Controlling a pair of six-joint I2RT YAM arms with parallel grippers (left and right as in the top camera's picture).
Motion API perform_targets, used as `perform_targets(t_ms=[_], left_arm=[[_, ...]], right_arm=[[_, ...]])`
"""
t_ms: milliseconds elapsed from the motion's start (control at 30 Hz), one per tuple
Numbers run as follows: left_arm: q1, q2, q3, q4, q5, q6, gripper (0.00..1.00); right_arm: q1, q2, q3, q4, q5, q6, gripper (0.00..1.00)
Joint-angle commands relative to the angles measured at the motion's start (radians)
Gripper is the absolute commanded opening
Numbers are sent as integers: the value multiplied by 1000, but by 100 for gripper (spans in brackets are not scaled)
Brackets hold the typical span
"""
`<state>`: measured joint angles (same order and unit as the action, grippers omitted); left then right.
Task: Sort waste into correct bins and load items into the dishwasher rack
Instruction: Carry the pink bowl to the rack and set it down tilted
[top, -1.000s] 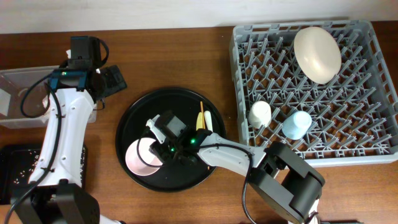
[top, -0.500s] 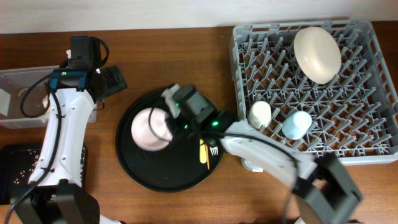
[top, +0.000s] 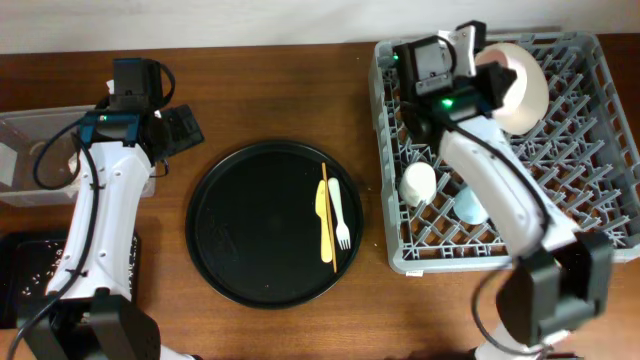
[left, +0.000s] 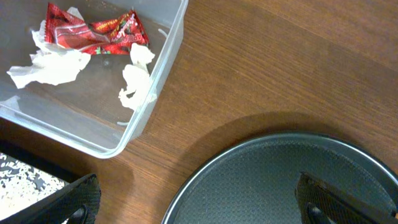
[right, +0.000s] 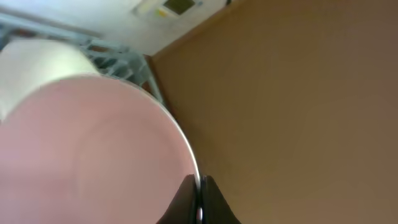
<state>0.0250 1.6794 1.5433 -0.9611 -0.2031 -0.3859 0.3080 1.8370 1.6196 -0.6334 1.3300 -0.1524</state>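
Over the far-left corner of the grey rack (top: 600, 200), the right pincer (right: 199, 190) is clenched on the rim of the pink bowl (right: 93, 155), with both fingertips pinched tight together at the edge. The bowl is tipped on edge and fills most of the wrist view. It's just beside the cream plate (top: 525, 90), which leans among the pegs at the back of the rack; can't tell if the two touch, or if the bowl rests on the pegs. Nearer the front of the rack, cream cup (top: 418, 183) and blue cup (top: 470, 205) sit side by side. Left of the rack, the round black tray (top: 250, 230) carries only the white fork (top: 338, 215), the yellow utensil (top: 324, 215) and a thin brown stick, lying parallel and just beside each other near its right edge. Left pincer (left: 199, 210) is fully released and gripping nothing, hanging over the wooden table (top: 280, 90) between the round tray and the clear tub (left: 168, 62). The tub holds the red wrapper (left: 93, 34) and crumpled tissue (left: 50, 65). Black rectangular tray (left: 25, 180) is at the front-left, speckled with rice grains (left: 15, 174).
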Motion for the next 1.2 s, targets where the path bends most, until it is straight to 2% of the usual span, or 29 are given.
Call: perform_targets(t_ms=[0,67,267,433,500,533,567,600,633,700,733,767,867,1067,1167], left_arm=[[2,2,-1,2,-11,-10,99],[2,2,-1,2,-11,-10,99],[2,2,-1,2,-11,-10,99],[2,2,-1,2,-11,-10,99],[2,2,-1,2,-11,-10,99],[2,2,-1,2,-11,-10,99],[2,2,-1,2,-11,-10,99],[2,2,-1,2,-11,-10,99],[2,2,-1,2,-11,-10,99],[2,2,-1,2,-11,-10,99],[2,2,-1,2,-11,-10,99],[2,2,-1,2,-11,-10,99],[2,2,-1,2,-11,-10,99],[2,2,-1,2,-11,-10,99],[2,2,-1,2,-11,-10,99]], right_arm=[[2,105,13,140,129,-175,4],[9,166,13,182,97,-230,4],[39,276,8,179,39,-251,4],[51,297,8,188,5,-263,4],[81,297,10,259,5,-362,6],[102,297,10,334,10,-438,29],[121,297,10,409,11,-513,40],[136,297,10,474,17,-568,67],[142,297,10,486,17,-587,82],[154,296,10,504,32,-599,92],[159,295,10,592,105,-600,99],[159,283,10,640,157,-600,100],[159,179,10,642,198,-599,100],[152,-214,10,650,193,-595,99],[76,-328,10,650,193,-615,99]])
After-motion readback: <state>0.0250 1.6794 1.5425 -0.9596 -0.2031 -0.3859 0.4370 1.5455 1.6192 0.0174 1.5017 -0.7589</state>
